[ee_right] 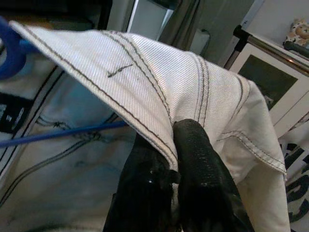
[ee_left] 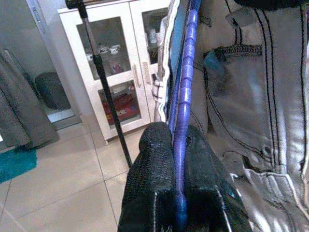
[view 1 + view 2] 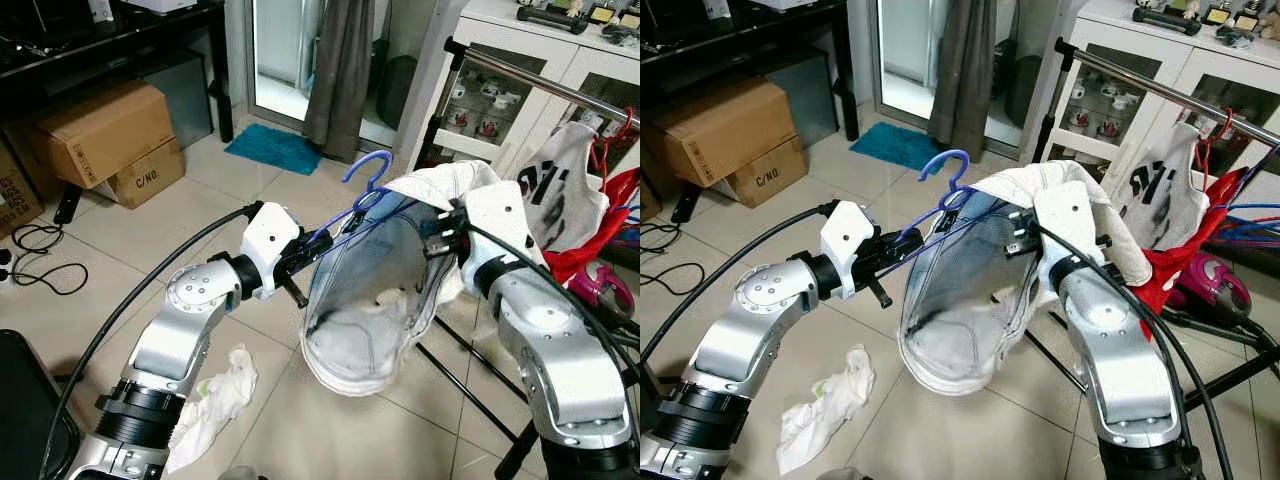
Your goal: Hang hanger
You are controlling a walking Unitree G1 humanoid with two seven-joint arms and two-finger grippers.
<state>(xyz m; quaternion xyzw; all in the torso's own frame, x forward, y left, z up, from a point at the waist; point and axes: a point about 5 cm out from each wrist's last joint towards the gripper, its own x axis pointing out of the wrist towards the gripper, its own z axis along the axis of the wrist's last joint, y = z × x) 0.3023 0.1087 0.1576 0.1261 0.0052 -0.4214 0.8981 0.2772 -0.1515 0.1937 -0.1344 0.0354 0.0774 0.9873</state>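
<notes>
A blue hanger (image 3: 368, 180) with its hook up carries a pale denim garment (image 3: 375, 290) held in the air between my two arms. My left gripper (image 3: 312, 248) is shut on the hanger's blue arm (image 2: 182, 121), its black fingers (image 2: 154, 164) pinching it from both sides. Shut on the garment's white collar edge (image 1: 159, 92) at the far side is my right gripper (image 3: 447, 235). The metal clothes rail (image 3: 540, 85) runs behind and to the right, above the garment.
Other clothes (image 3: 570, 200) hang on the rail on red and blue hangers. A white cabinet (image 3: 500, 90) stands behind it. A crumpled white cloth (image 3: 215, 400) lies on the tiled floor. Cardboard boxes (image 3: 100, 135) sit at the left, the rack's black legs (image 3: 470, 385) at the right.
</notes>
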